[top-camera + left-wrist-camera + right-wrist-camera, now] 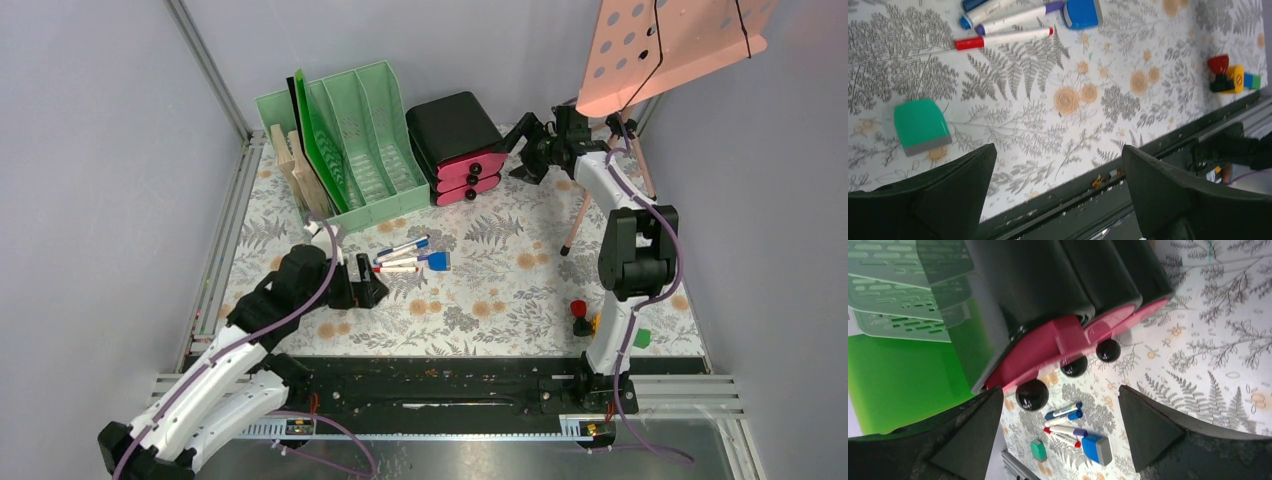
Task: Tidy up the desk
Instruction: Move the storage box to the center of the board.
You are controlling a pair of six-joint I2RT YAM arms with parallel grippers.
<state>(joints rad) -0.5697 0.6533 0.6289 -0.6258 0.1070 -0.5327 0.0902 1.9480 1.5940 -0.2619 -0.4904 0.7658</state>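
- Left tool (1058, 149): hangs spread wide, empty, well above the bench (1013, 75) near a green eraser (921, 126).
- Right tool (1060, 390): hangs spread wide, empty, facing the pink drawers (1048, 342).

Left end effector (1058, 150) gaping, well above the table; right end effector (1060, 389) gaping, far forward.

Left arm (215, 375), right arm (607, 335): white links, black joints, purple cables; black wedge-shaped jaws.
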